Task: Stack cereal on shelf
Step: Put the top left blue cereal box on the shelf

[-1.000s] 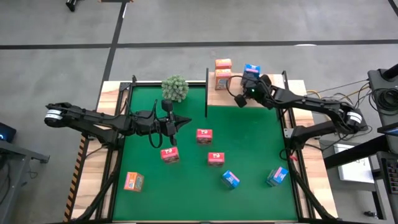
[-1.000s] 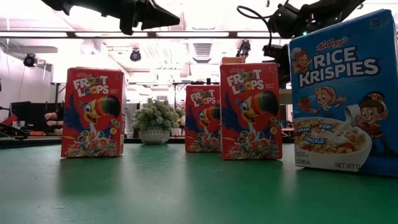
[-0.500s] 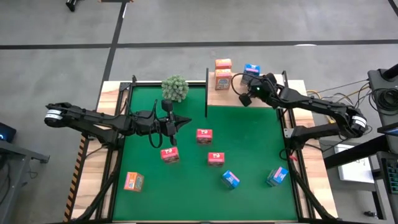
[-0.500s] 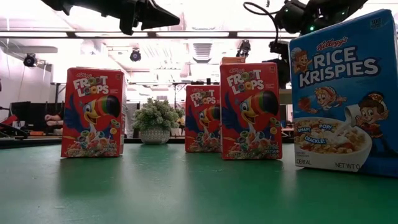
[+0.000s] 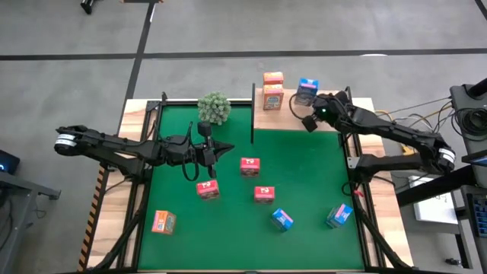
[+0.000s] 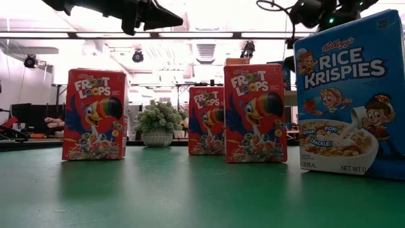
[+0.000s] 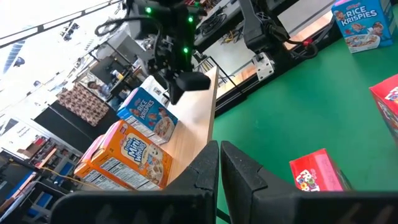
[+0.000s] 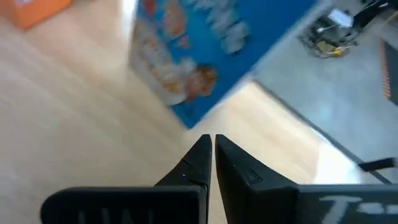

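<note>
On the shelf [image 5: 270, 120], a light wooden board at the far right, two orange cereal boxes [image 5: 272, 88] and one blue box [image 5: 307, 90] stand on their bases. My right gripper [image 5: 308, 122] hovers shut just near of the blue box [image 8: 205, 56], touching nothing. Three red boxes [image 5: 249, 165], two blue ones [image 5: 282, 220] and an orange one [image 5: 163, 221] rest on the green mat [image 5: 304, 167]. My left gripper [image 5: 228, 150] hangs shut above the mat's middle, beyond the red boxes, holding nothing.
A round green plant [image 5: 214, 107] stands at the mat's far edge, left of the shelf. Thin black posts [image 5: 253, 114] rise at the shelf's left end and at the table's corners. Bare mat lies between the red boxes and the shelf.
My right gripper, shut throughout, has drawn back from the blue box on the shelf toward the table's right edge and risen a little. The blue box has stayed upright where it was.
</note>
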